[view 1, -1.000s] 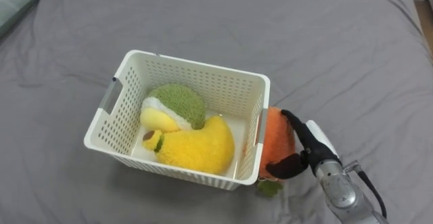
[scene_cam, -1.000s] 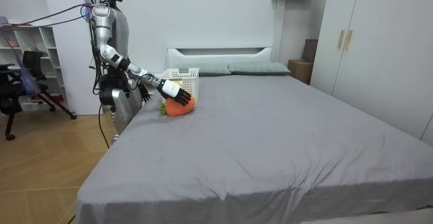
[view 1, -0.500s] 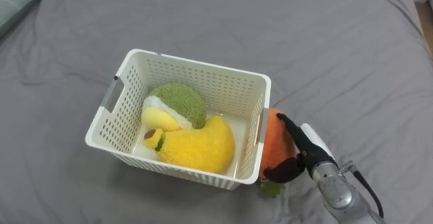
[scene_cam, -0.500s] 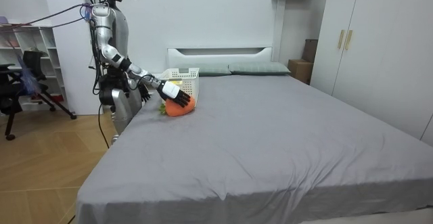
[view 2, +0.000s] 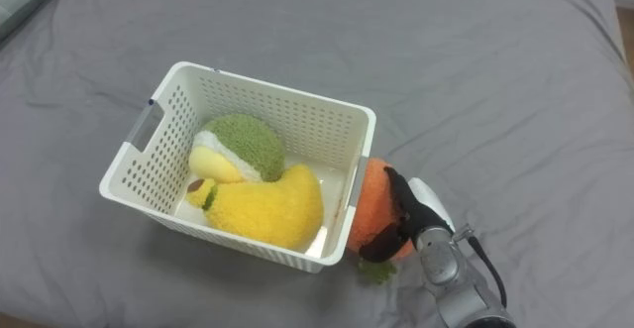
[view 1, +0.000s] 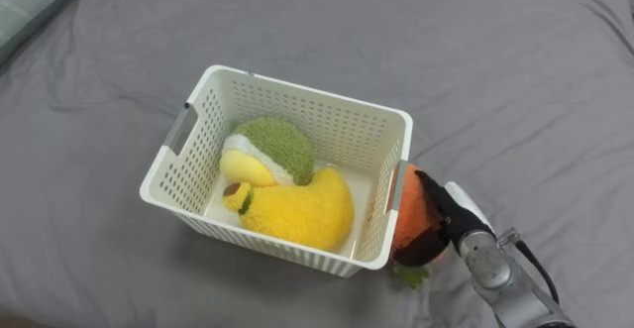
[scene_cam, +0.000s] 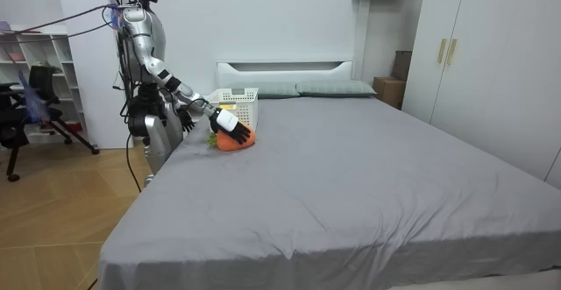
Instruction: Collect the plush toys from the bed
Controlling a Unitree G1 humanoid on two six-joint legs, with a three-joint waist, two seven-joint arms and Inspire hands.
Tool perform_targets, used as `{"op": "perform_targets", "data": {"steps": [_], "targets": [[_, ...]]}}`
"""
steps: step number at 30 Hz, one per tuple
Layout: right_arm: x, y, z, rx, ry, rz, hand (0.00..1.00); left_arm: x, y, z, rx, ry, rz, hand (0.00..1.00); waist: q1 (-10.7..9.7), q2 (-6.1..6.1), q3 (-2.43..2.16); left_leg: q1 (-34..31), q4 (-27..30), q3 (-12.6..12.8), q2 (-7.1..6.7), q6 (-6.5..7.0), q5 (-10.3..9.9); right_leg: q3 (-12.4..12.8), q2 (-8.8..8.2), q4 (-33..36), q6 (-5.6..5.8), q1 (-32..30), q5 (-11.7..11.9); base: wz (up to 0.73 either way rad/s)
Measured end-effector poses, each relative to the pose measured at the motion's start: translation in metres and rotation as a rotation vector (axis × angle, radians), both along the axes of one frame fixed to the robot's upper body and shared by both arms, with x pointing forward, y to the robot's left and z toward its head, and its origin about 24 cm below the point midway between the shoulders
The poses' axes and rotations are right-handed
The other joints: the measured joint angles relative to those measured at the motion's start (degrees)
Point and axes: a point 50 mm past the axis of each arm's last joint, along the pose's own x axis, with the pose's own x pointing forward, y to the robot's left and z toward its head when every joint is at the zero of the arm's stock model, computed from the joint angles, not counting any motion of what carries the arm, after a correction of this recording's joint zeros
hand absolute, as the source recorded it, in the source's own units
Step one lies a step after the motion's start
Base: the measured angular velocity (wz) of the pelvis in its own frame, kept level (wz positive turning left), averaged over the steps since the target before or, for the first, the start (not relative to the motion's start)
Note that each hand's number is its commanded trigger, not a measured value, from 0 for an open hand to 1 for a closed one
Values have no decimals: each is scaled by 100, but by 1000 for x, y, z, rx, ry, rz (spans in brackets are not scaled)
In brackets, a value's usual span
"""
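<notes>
Right hand [view 1: 458, 214] is open around the orange plush toy [view 1: 412, 221] just beside the white basket [view 1: 337, 130]

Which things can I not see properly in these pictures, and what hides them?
- Orange plush toy: eye views, partly behind the basket wall and under the right hand.
- Green plush toy: eye views, lower part under the yellow plush toy.
- Basket contents: room view, too small.

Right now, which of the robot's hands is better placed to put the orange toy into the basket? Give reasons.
Right. The right hand has its fingers open around the orange toy, close beside the white basket.
</notes>
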Motion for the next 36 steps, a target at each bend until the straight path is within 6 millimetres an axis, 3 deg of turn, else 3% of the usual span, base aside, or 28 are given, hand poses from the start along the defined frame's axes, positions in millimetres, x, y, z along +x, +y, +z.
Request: {"op": "perform_targets", "data": {"steps": [1, 2, 3, 9, 13, 26, 36], "targets": [[1, -1, -1, -5, 3, -9, 47, 1, -1, 0, 1, -3, -5, 0, 11, 7, 5, -4, 1, -13, -1, -1, 1, -24, -3, 0, 0, 0, 0, 6], [2, -2, -1, -9, 3, -13, 92, 1, -1, 0, 1, -5, -7, 0, 19, 10, 7, -4, 1, -19, -2, -1, 1, -28, -3, 0, 0, 2, 0, 5], [2, -3, -1, -14, 3, -20, 100, 1, -1, 0, 1, -5, -8, 0, 28, 18, 12, -4, 0, -25, -2, -1, 1, -34, -3, 0, 0, 4, 0, 3], [10, -8, 4, -41, -36, -67, 100, 3, -5, 0, 1, -4, -35, 0, 27, 113, 75, -11, -2, -57, -5, -1, 1, -96, -8, -1, 0, 8, 0, 1], [11, -14, 5, -39, -46, -111, 100, 4, -5, 0, 1, -5, -36, 0, 24, 122, 81, -23, -5, -78, -5, -2, 1, -109, -2, -9, 0, 6, 0, 0], [13, -18, 8, -28, -55, -136, 100, 5, -5, 0, 0, -6, -40, 0, -7, 131, 64, -52, -2, -105, -15, -4, 5, -101, -9, -13, 0, -19, 0, 0], [17, -22, 15, -18, -86, -146, 100, 3, -3, 0, 5, -7, -40, 0, -49, 86, 18, -28, 21, -103, -22, -7, 41, -92, -23, 6, 0, 0, 0, 0]]}}
